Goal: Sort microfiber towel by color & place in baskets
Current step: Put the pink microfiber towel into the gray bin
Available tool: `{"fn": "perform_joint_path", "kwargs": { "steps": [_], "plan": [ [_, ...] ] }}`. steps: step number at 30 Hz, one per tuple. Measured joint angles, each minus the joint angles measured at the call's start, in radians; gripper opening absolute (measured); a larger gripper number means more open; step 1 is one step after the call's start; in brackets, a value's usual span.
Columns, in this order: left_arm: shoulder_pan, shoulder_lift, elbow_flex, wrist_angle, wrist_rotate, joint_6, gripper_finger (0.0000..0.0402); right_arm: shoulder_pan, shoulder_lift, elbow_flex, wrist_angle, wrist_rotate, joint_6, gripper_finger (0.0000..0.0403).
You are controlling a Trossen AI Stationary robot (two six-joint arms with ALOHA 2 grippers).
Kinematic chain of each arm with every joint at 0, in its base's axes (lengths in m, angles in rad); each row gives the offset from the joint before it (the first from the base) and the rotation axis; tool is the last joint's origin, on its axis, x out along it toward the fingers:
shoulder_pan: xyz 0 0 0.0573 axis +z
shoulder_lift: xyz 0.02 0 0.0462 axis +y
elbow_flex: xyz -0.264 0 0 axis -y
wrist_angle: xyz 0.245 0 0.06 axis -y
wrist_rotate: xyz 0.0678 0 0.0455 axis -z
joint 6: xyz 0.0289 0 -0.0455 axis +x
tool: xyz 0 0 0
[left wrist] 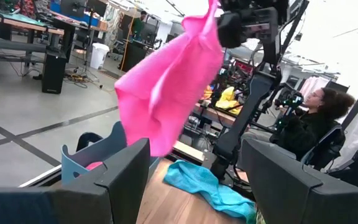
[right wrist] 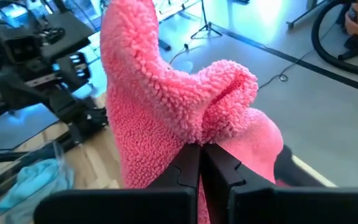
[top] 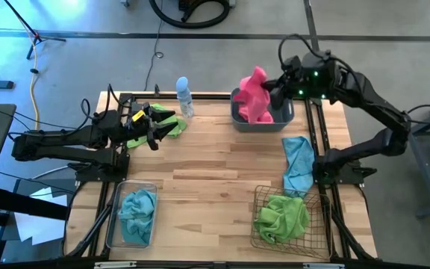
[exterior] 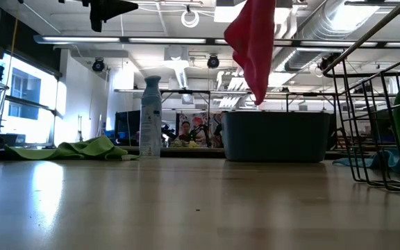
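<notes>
From above, the right gripper (top: 277, 93) was clamped on a pink towel (top: 254, 96) held over the grey-blue tub (top: 288, 116) at the table's (top: 215, 161) far edge. A teal towel (top: 297, 161) lay on the table along the right edge, one green towel (top: 282, 217) filled the wire basket (top: 263, 196) at the near right corner, and another teal one (top: 138, 213) sat in the clear bin (top: 113, 224) at the near left. The left gripper (top: 152, 123) hovered with fingers apart over a green towel (top: 172, 125) near the far left corner, beside a small bottle (top: 184, 97).

At table height, the pink towel (exterior: 253, 42) hung limp above the tub (exterior: 276, 135); its top and the gripper holding it were cut off, so the drop clearance was hard to judge.

The left wrist camera showed the cloth (left wrist: 169, 87) draping in loose folds from the right gripper (left wrist: 252, 26), apparently light and soft. Whether pink cloth already lay in the tub (left wrist: 95, 155) could not be settled.

The right wrist camera showed its fingers (right wrist: 188, 167) closed on a bunched fold of fleecy pile (right wrist: 166, 106); pinching a raised ridge looked the surest hold.
</notes>
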Motion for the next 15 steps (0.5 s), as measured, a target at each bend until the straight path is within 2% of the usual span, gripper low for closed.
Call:
{"fn": "perform_joint_path", "kwargs": {
  "steps": [15],
  "plan": [
    [0.0, 0.0, 0.0, 0.0, -0.008, -0.017, 0.0243, -0.169, 0.006, -0.038, -0.001, -0.05, -0.058, 0.0]
  ]
}}
